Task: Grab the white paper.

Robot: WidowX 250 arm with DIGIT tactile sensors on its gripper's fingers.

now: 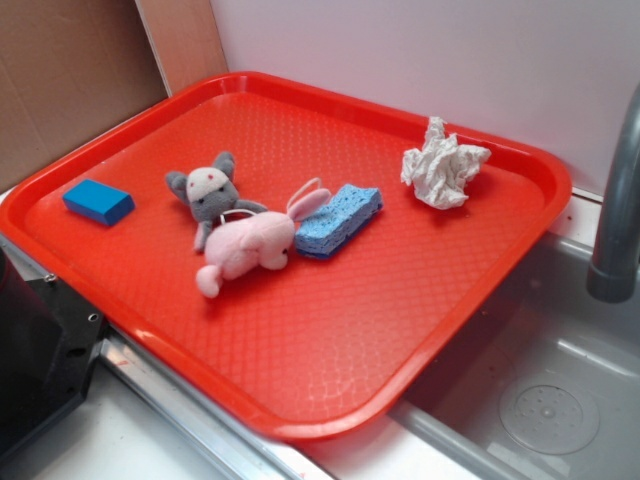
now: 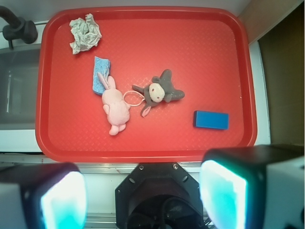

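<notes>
On the far corner of the red tray (image 2: 143, 148), close to the rim on the sink side, lies the white paper (image 2: 85, 32), a crumpled wad with sharp peaks; it touches nothing else, and the blue sponge (image 2: 100, 74) is the nearest thing to it; the pink rabbit (image 2: 114, 107) leans on that sponge, the grey plush mouse (image 2: 159, 92) lies beside the rabbit, and the blue block (image 2: 210, 119) rests well apart on the other side; the gripper (image 2: 143, 195) hangs high above the near edge of the tray, its two fingers spread wide with nothing between them, so the grab is not yet begun; I judge that the main risk is the long way across the tray: a low path could push the rabbit or the sponge; the wad is light and springy, so fingers closing off-centre could flick it against the rim or catch only one peak; the grey faucet (image 2: 18, 29) stands just beside that corner and could be hit
</notes>
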